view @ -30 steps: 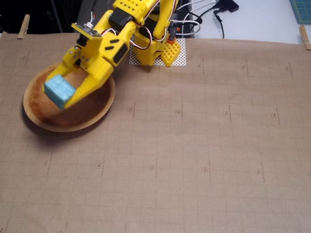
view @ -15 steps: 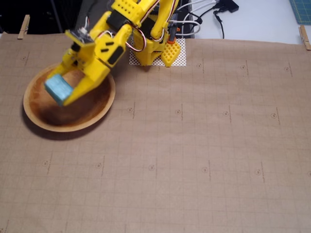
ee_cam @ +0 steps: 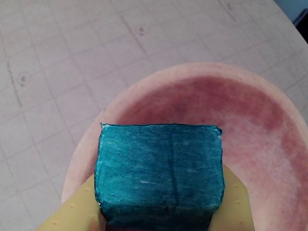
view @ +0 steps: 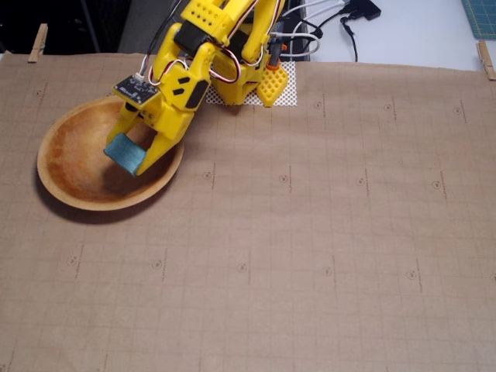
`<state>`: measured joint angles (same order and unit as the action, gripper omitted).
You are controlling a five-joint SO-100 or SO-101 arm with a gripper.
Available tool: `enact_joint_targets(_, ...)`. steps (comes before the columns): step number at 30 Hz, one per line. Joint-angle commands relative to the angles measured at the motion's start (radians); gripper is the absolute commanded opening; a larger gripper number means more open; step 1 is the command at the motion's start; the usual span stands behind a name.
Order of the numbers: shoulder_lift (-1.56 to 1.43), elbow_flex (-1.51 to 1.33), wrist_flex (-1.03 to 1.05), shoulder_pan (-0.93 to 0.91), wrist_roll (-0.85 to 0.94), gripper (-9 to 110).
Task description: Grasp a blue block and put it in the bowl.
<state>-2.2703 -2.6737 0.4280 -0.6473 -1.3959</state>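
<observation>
- The end effector [view: 133, 155] clamps the blue block [view: 125, 153] between both fingers, low over the wooden bowl's [view: 65, 194] right side in the fixed view.
- Held inside the rim, a release should drop it in.

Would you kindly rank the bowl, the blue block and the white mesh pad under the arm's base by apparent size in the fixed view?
1. bowl
2. white mesh pad, partly covered by the base, so unsure
3. blue block, held in the tool

A hobby workbench: gridded brown paper [view: 310, 256] clipped over the counter by clothespins [view: 37, 42], black cables [view: 341, 27] and a cutting mat corner [view: 480, 15] at upper right.
</observation>
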Motion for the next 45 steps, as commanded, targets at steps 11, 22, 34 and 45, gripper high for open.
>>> enact_joint_targets(11, 0.179, 0.175, -0.02, -0.097, -0.051, 10)
enact_joint_targets(22, 0.44, 0.268, -0.086, -0.179, -0.044, 10)
enact_joint_targets(34, 0.465, 0.27, -0.072, -0.169, 0.058, 9)
enact_joint_targets(45, 0.454, 0.262, -0.071, -0.172, 0.072, 0)
